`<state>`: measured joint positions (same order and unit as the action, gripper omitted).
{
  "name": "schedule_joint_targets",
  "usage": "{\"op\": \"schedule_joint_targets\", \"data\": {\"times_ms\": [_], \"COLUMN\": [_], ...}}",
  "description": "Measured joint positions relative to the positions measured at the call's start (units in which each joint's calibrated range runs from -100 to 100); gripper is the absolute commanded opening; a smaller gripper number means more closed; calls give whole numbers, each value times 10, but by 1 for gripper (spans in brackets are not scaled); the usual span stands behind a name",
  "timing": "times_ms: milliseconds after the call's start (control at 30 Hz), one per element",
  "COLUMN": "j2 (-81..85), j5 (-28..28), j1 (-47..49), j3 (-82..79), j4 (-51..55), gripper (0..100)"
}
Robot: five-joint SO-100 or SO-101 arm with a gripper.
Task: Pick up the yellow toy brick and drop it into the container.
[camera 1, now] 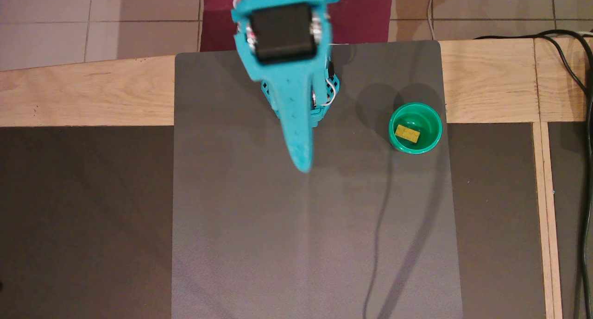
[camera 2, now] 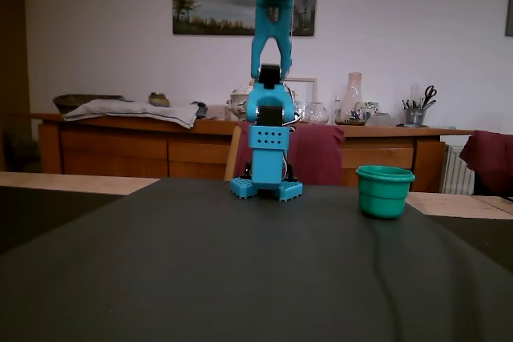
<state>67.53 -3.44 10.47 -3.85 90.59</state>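
Already the brick [camera 1: 407, 133] lay inside the cup [camera 1: 433, 121], flat on the bottom with its studs up, as the overhead view showed. The cup stood on the grey mat [camera 1: 315, 245] near its right edge in that view, and the mat covered part of the counter [camera 1: 88, 92]. The gripper [camera 1: 303, 164] was raised above the middle of the mat, well apart from the cup, holding nothing. Its fingers seemed close together, but I could not tell for sure.
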Motion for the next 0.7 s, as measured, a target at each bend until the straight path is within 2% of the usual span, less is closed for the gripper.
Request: {"op": "schedule_joint_targets", "data": {"times_ms": [267, 700], "j2": [303, 311], "j5": [-1, 18], "j1": [-7, -10], "j3": [-437, -907], "j4": [-179, -442], "gripper": [0, 0]}}
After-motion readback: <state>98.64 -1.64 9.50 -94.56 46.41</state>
